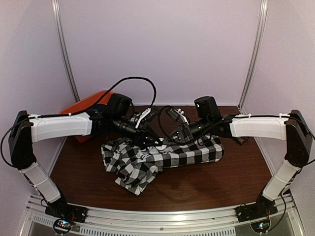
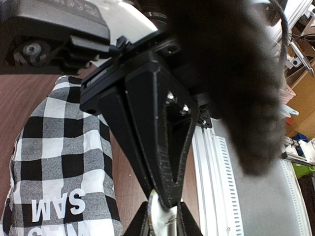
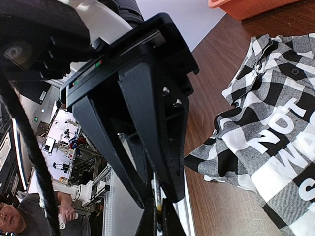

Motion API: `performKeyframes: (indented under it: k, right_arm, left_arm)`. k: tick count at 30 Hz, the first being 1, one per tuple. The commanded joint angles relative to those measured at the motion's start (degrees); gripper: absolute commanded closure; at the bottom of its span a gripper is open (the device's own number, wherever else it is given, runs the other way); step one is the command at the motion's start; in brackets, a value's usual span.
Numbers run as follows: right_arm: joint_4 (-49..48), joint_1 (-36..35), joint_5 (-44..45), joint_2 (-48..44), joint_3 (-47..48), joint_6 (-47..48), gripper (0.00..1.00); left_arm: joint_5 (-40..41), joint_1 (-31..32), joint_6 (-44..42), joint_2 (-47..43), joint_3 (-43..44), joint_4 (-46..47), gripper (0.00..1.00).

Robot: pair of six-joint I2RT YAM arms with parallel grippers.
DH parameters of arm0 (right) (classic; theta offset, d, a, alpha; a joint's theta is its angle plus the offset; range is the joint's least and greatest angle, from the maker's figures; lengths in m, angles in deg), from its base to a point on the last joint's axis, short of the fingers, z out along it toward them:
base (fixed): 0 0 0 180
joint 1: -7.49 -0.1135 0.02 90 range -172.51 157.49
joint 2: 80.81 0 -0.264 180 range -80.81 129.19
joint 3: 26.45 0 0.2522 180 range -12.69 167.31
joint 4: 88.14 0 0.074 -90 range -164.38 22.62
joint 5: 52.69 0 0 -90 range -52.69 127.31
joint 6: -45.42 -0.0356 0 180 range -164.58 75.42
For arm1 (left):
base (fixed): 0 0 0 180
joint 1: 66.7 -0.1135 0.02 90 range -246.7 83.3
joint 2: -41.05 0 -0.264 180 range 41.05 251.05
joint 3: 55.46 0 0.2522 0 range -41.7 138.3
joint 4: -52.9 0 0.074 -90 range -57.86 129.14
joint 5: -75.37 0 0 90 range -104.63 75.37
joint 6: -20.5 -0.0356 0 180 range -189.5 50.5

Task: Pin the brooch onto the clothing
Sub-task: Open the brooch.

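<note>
The clothing (image 1: pixel 189 151) is a black-and-white checked shirt with white block letters, crumpled mid-table; it also shows in the left wrist view (image 2: pixel 54 157) and the right wrist view (image 3: pixel 268 137). Above its middle both arms meet tip to tip. The brooch (image 2: pixel 160 216) is a small silvery piece between the two sets of fingers; the right wrist view shows it edge-on as a thin strip (image 3: pixel 157 191). My left gripper (image 2: pixel 160 200) (image 1: pixel 150 139) is closed against the brooch's upper edge. My right gripper (image 3: pixel 157 197) (image 1: pixel 165 140) is shut on the brooch. The brooch hangs above the table, off the shirt.
An orange bin (image 1: pixel 81 112) stands at the back left, its corner visible in the right wrist view (image 3: pixel 246 6). Brown tabletop (image 1: pixel 206 182) lies in front of the shirt. A perforated metal rail (image 2: pixel 221 187) runs along the near edge. Black cables loop over both arms.
</note>
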Motion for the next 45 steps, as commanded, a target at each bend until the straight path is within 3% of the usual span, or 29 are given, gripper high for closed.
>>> performKeyframes:
  k: [1,3,5,8,12,15,22,45]
  right_arm:
    - [-3.3,-0.9,-1.8,-0.3,-0.4,-1.0,1.00]
    - [-3.4,-0.9,-1.7,-0.3,-0.5,-1.0,1.00]
    - [-3.5,-1.0,-1.8,-0.3,-0.6,-1.0,1.00]
    - [-3.6,-1.0,-1.7,-0.2,-0.7,-1.1,1.00]
    - [-3.7,-1.0,-1.9,-0.4,-0.7,-1.2,1.00]
    - [-3.5,-1.1,-1.9,-0.6,-0.8,-1.0,1.00]
    - [-1.5,-0.9,-1.9,-0.8,-0.5,0.7,1.00]
    - [-1.1,-1.0,-1.6,-0.5,-0.5,0.8,1.00]
  left_arm:
    - [1.8,0.4,0.9,0.6,-0.2,3.5,0.87]
    - [2.0,0.4,2.1,0.2,-1.0,5.5,0.95]
    - [2.0,0.4,3.4,-0.3,-1.9,7.8,0.95]
    - [1.3,0.3,5.3,-1.1,-3.0,11.4,0.76]
    - [-0.2,0.3,5.9,-1.8,-3.6,13.3,0.69]
    - [1.0,0.2,-1.0,-1.9,-0.2,2.2,0.69]
    - [5.0,-0.8,-10.9,-2.9,3.0,-8.6,0.66]
    - [1.6,0.2,-9.5,-0.2,2.3,-6.1,0.73]
